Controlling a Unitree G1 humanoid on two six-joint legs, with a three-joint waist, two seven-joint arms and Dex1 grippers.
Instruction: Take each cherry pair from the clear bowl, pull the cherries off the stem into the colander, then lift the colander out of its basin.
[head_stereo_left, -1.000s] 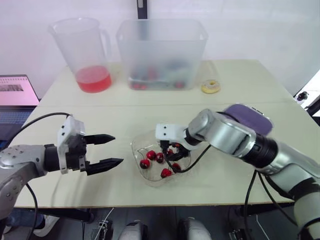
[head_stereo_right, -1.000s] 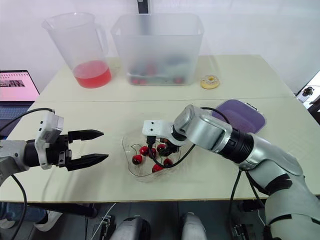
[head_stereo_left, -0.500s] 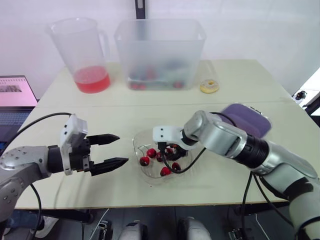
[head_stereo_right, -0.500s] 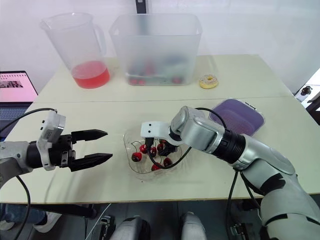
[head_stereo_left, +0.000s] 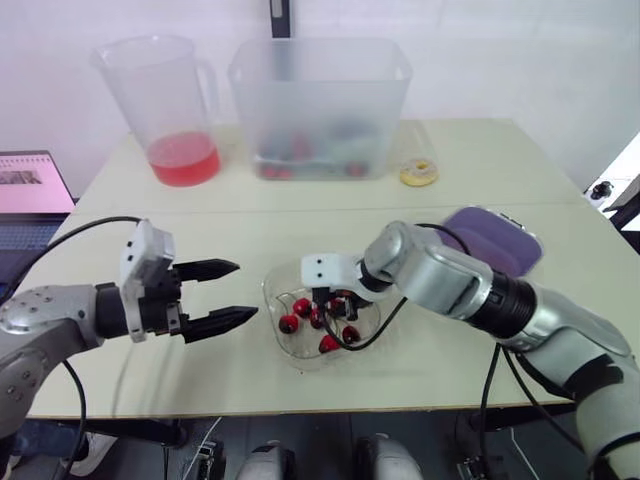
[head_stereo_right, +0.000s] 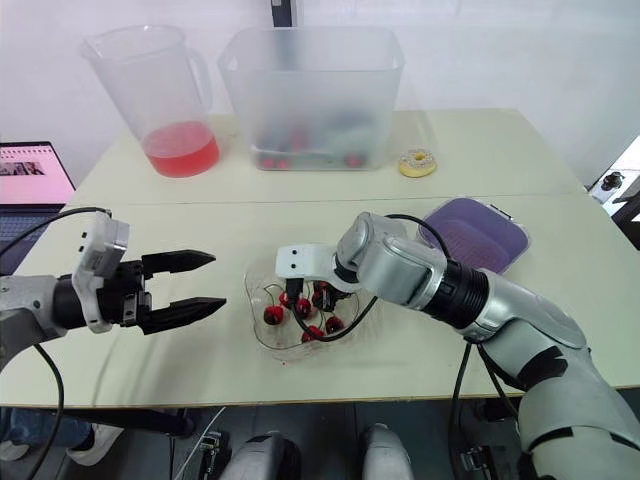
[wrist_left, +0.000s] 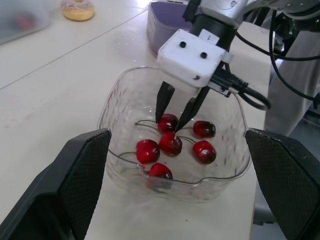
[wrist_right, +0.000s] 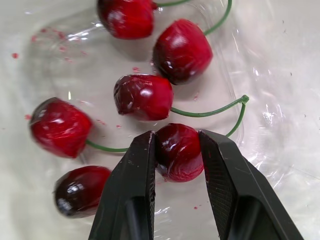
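I was working in what looked like a robot test lab: pale tables (head_stereo_left: 300, 215) pushed together against a bare white wall (head_stereo_left: 500, 50), a laptop (head_stereo_left: 30, 190) open at the left edge, and props set out, including a plastic jug (head_stereo_left: 165, 100), a tub (head_stereo_left: 320, 100) and a small doughnut (head_stereo_left: 419, 172).

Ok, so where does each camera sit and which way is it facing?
Left eye view: on the head, facing forward and down over the beige table; both arms show.
Right eye view: beside it, same scene.
Left wrist view: along the open left gripper toward the clear plastic bowl of red cherries.
Right wrist view: straight into that bowl, right gripper closed on one dark red cherry.
Both wrist views share the cherries.
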